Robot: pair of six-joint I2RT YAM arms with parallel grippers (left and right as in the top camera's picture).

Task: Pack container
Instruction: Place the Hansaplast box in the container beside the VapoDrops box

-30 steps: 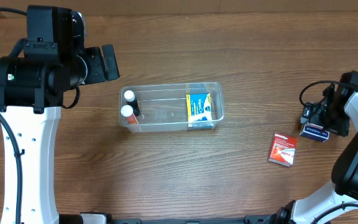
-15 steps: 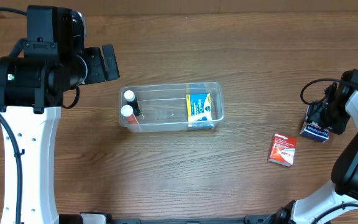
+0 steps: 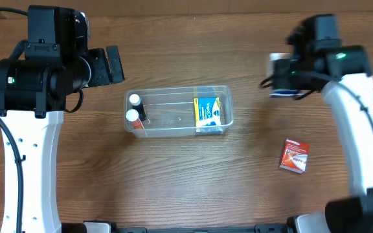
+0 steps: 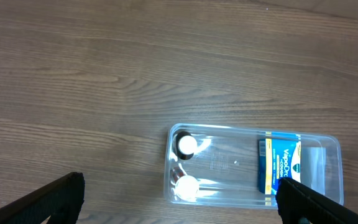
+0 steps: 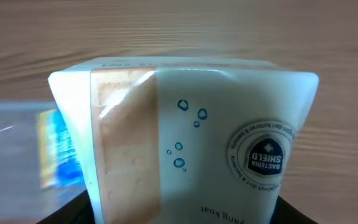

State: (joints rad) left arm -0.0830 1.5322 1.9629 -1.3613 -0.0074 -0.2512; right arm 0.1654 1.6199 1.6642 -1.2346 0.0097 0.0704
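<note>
The clear plastic container (image 3: 171, 114) sits mid-table, holding two white-capped bottles (image 3: 133, 116) at its left end and a blue-and-yellow box (image 3: 209, 111) at its right end. My right gripper (image 3: 285, 76) hangs above the table to the right of the container, shut on a white-and-blue box (image 3: 282, 94). That box (image 5: 185, 124) fills the right wrist view, with the container (image 5: 11, 143) blurred at the left. My left gripper (image 3: 105, 65) is open, up and left of the container (image 4: 229, 162), with nothing between its fingers (image 4: 48, 202).
A red-and-white small box (image 3: 294, 155) lies flat on the wooden table, below and to the right of the right gripper. The left arm's body stands at the far left, the right arm's along the right edge.
The right gripper shut on the white-and-blue box at the table's right edge, lifted it and carried it up and left toward the container. The left arm has not moved.
</note>
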